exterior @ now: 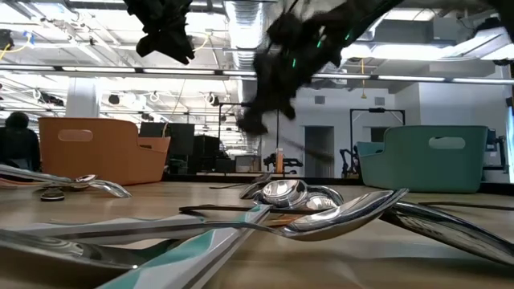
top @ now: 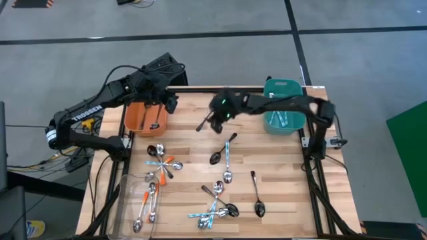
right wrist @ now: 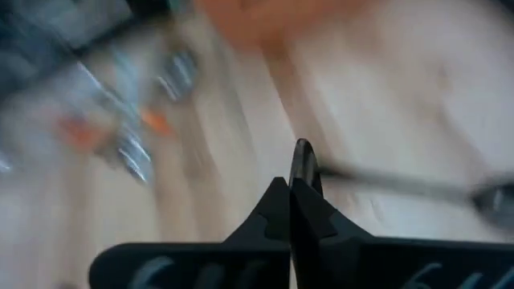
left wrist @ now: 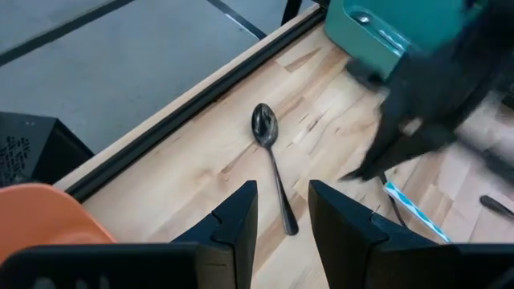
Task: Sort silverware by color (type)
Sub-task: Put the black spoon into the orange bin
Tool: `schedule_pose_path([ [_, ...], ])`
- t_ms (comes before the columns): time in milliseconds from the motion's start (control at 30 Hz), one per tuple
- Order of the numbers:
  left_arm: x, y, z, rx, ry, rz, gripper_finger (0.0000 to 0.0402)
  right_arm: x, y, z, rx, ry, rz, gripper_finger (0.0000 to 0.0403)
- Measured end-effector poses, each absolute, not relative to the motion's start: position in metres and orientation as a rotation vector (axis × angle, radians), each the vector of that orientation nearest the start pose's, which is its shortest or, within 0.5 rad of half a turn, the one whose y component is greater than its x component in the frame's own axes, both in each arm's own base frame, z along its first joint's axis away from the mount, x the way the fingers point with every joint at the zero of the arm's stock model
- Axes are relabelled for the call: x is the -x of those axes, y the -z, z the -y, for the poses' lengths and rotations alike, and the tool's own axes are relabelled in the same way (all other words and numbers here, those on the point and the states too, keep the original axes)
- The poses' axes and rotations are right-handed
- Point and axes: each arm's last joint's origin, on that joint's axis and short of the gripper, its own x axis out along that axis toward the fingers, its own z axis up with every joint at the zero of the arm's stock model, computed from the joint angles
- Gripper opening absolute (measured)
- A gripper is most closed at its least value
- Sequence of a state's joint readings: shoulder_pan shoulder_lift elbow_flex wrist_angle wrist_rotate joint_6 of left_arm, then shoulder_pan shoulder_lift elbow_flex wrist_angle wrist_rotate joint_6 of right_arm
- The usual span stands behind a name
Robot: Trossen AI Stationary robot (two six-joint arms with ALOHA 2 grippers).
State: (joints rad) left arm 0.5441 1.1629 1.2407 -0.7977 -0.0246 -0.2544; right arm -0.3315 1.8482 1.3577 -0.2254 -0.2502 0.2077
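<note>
A dark spoon [left wrist: 273, 172] lies flat on the wooden table [top: 280, 180] near its far edge, bowl toward that edge. My right gripper [top: 216, 124] hangs above the table just right of it, fingers shut [right wrist: 291, 183], and the left wrist view shows it apart from the spoon. My left gripper [left wrist: 281, 189] hovers open over the orange bin [top: 137, 119], nothing between its fingers. More silverware lies scattered: orange-handled spoons [top: 162, 165], light-blue-handled spoons [top: 212, 212] and dark spoons [top: 257, 197].
A teal bin [top: 283, 87] at the far right holds light-blue-handled spoons; the orange bin at the far left also holds spoons. A clear tray [top: 127, 200] with orange-handled spoons sits at the near left corner. Bare wood lies along the right side.
</note>
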Motion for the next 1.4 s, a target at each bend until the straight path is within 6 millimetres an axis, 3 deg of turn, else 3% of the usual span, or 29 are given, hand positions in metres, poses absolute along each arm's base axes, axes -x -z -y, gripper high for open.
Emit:
schedule_pose_path([
  [300, -0.202, -0.368, -0.117, 0.397, -0.592, -0.548, 0.01, -0.349, -0.343, 0.159, -0.503, -0.02, -0.131, 0.0007],
  [467, -0.215, -0.383, -0.112, 0.341, -0.471, -0.378, 0.01, -0.341, -0.372, 0.166, -0.519, -0.218, 0.069, 0.0007],
  [667, -0.233, -0.405, -0.098, 0.248, -0.286, -0.157, 0.01, -0.342, -0.385, 0.154, -0.512, -0.334, 0.15, 0.0006],
  [933, -0.262, -0.397, -0.083, 0.157, -0.183, -0.15, 0.01, -0.341, -0.396, 0.146, -0.519, -0.392, 0.242, 0.0006],
  [1400, -0.265, -0.403, -0.083, 0.135, -0.176, -0.081, 0.0022, -0.342, -0.398, 0.14, -0.541, -0.413, 0.254, 0.0006],
])
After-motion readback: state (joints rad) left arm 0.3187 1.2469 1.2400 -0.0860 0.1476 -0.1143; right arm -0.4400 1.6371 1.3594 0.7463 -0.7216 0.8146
